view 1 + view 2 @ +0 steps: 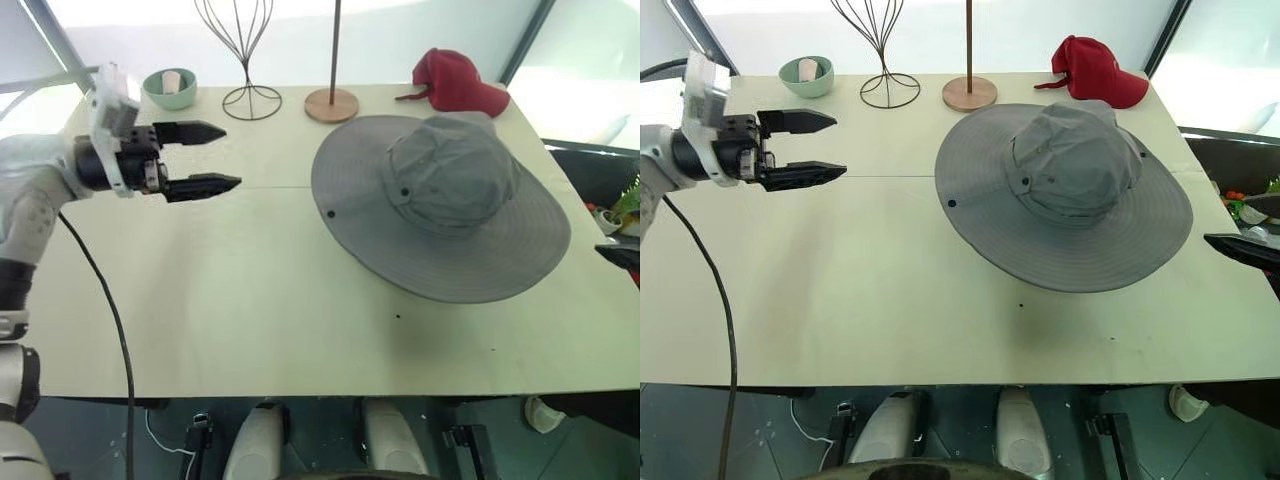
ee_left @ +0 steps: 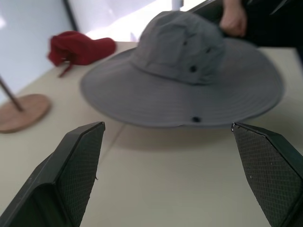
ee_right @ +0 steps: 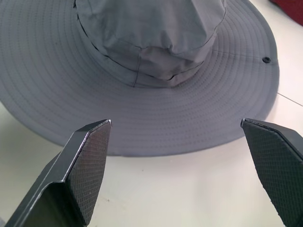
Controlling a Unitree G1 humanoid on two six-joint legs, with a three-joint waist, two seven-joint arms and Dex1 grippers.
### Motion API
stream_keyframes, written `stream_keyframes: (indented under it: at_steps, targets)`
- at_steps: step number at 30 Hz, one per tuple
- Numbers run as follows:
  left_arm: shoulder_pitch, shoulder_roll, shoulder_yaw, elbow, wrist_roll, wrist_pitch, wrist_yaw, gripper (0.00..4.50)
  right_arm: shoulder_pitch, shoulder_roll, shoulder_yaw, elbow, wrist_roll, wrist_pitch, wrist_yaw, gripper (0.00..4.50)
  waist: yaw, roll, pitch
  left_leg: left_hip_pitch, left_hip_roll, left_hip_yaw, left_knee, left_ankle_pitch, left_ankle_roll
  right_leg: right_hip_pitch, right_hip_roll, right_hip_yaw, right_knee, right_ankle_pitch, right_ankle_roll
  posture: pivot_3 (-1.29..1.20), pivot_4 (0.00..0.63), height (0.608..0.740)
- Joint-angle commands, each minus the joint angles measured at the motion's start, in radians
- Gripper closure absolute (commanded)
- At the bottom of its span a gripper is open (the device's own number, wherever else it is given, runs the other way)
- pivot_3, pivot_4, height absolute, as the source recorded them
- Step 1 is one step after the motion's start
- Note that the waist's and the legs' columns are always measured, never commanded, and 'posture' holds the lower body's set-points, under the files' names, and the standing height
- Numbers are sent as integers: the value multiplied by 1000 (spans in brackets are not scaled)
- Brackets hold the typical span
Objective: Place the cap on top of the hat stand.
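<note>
The cap (image 1: pixel 440 200), a large grey sun hat with a wide floppy brim, lies crown up on the right half of the pale table (image 1: pixel 220 300). The hat stand is at the back of the table. My left gripper (image 1: pixel 232 156) hovers over the table's left side, open and empty, pointing toward the cap from a good distance; the left wrist view shows the cap (image 2: pixel 182 71) ahead between its spread fingers. My right gripper (image 3: pixel 176 122) is open and empty too, facing the cap's brim (image 3: pixel 156 127) from the right. One of its black fingers (image 1: pixel 1240 247) shows at the table's right edge.
Along the back edge stand a green bowl (image 1: pixel 170 88), a tall tulip-shaped wire stand (image 1: pixel 250 95) and a wooden pole on a round disc base (image 1: pixel 331 104). A red baseball cap (image 1: pixel 458 82) lies behind the grey one. A person's hand (image 2: pixel 233 19) shows beyond the cap.
</note>
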Motion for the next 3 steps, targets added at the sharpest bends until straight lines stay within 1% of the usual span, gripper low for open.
stream_keyframes:
  at_steps: [1,3]
  targets:
    - [-81,-15,72,0,-27,107,-72,23,-61,-39,34,30,-10,-35,14,0,0,0,0,0,0,0,0,0,0,0,0,0,0,0,0,0,150,740]
    - [-113,-42,68,15,22,109,-81,23,-88,-40,62,44,-16,-47,19,0,0,0,0,0,0,0,0,0,0,0,0,0,0,0,0,0,150,740]
